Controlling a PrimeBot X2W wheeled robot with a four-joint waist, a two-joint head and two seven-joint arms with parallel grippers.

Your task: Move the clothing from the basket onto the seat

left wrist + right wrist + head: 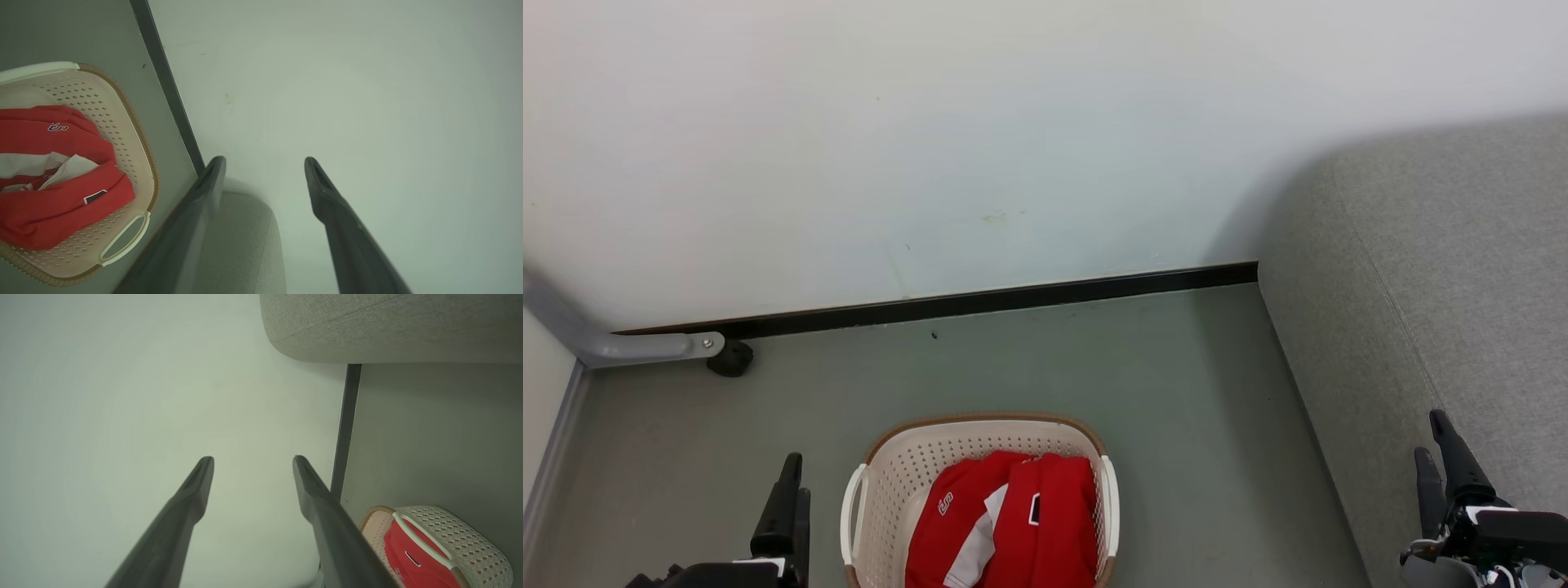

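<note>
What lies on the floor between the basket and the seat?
Bare grey floor separates the basket from the seat, as the head view shows.

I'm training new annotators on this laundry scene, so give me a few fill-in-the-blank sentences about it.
1. The basket holds ____ clothing.
2. The grey seat is on the robot's ____ side.
3. The fingers of the left gripper and right gripper stand ____, holding nothing.

Missing words: red; right; open.
</note>
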